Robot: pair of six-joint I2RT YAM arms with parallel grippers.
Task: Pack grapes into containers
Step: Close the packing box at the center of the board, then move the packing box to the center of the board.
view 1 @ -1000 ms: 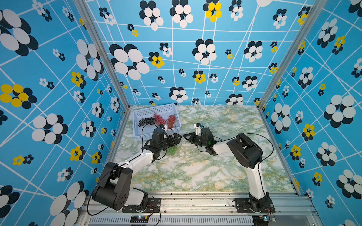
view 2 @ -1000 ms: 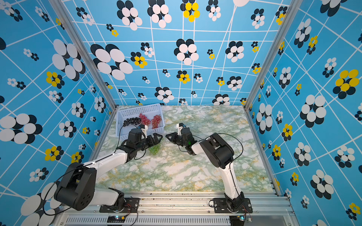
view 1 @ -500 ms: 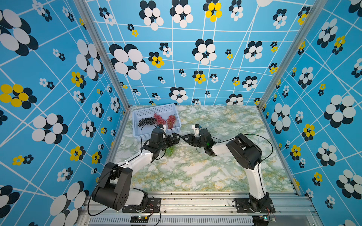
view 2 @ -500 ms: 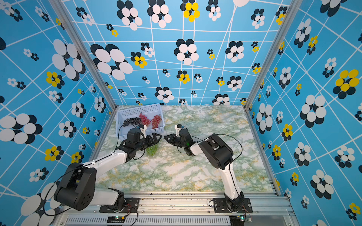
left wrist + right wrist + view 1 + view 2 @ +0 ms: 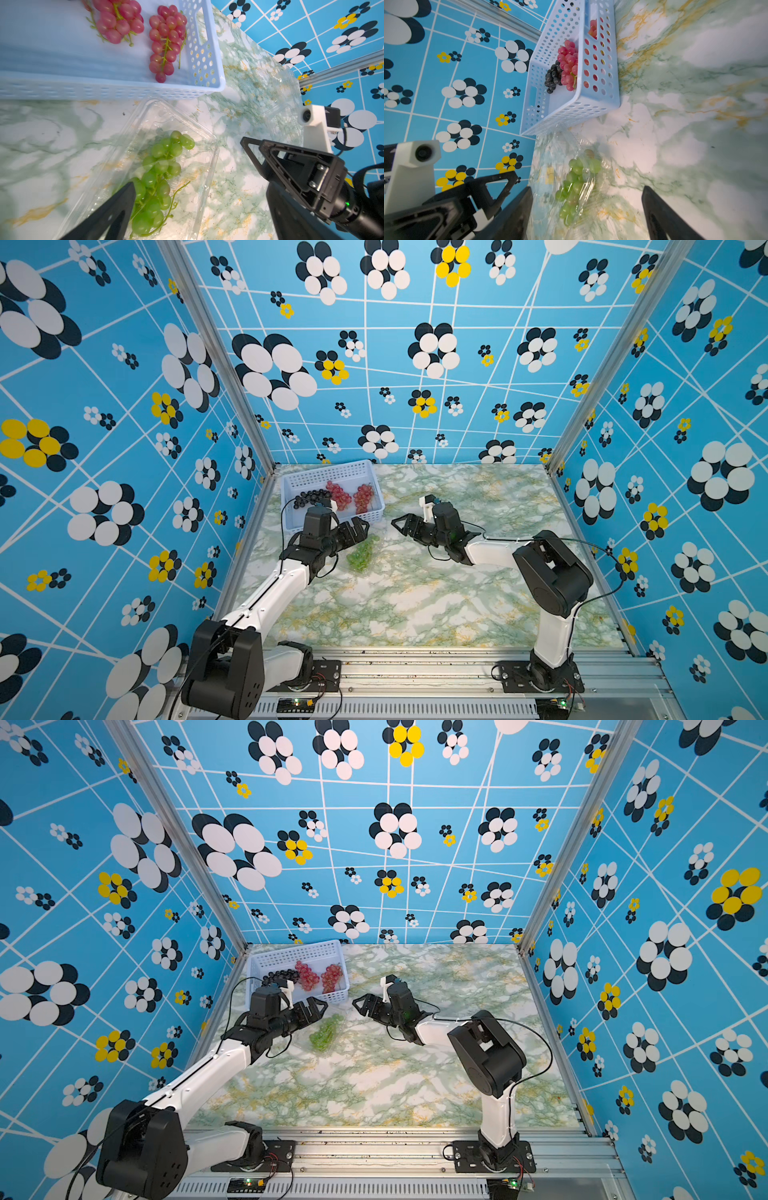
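Note:
A green bunch of grapes (image 5: 360, 556) (image 5: 323, 1034) lies inside a clear container (image 5: 204, 164) on the marble table, just in front of the basket. Dark grapes (image 5: 309, 498) and two pinkish-red bunches (image 5: 338, 494) (image 5: 364, 497) lie in the basket. My left gripper (image 5: 358, 531) (image 5: 198, 187) hovers open over the green bunch (image 5: 160, 176). On the container's other side my right gripper (image 5: 409, 526) (image 5: 587, 189) is open and empty, with the green bunch (image 5: 575, 182) ahead of its fingers. A second clear container (image 5: 280, 99) lies beyond it.
The pale blue perforated basket (image 5: 332, 475) (image 5: 299, 955) stands at the back left against the wall. Patterned walls close the table (image 5: 457, 605) on three sides. The two grippers face each other closely across the container.
My right gripper has gone from shut to open and risen slightly. The left arm has risen and moved slightly sideways, and the green bunch has stayed put.

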